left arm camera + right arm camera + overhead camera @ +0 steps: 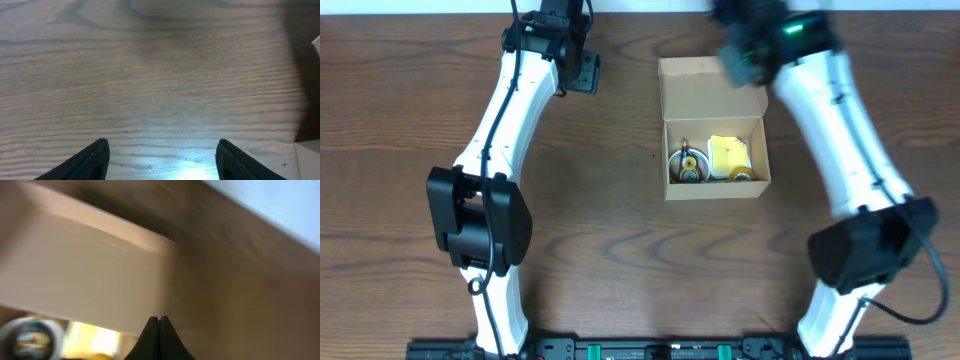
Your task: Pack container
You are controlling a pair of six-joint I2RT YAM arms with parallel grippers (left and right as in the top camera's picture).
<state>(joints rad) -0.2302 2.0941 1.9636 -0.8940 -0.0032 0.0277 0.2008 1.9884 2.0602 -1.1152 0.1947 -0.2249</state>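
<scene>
Wood-grain tabletop [620, 250], tan container [716, 193] between both arms, flap lid [705, 88] open toward far edge. Left hand [162, 150] spread wide above bare wood, well left of container, gripping nothing. Right hand [159, 322] pinched shut, empty, by flap lid; contact unclear, detail lost in blur.

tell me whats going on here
Two arms are near a box. It sits open mid-table, lid up, with a tape roll and a yellow item inside. The right fingers, shut on nothing, are by the lid's far corner; that view is blurred, so contact is unclear. The left fingers hang open over bare table, holding nothing.
</scene>
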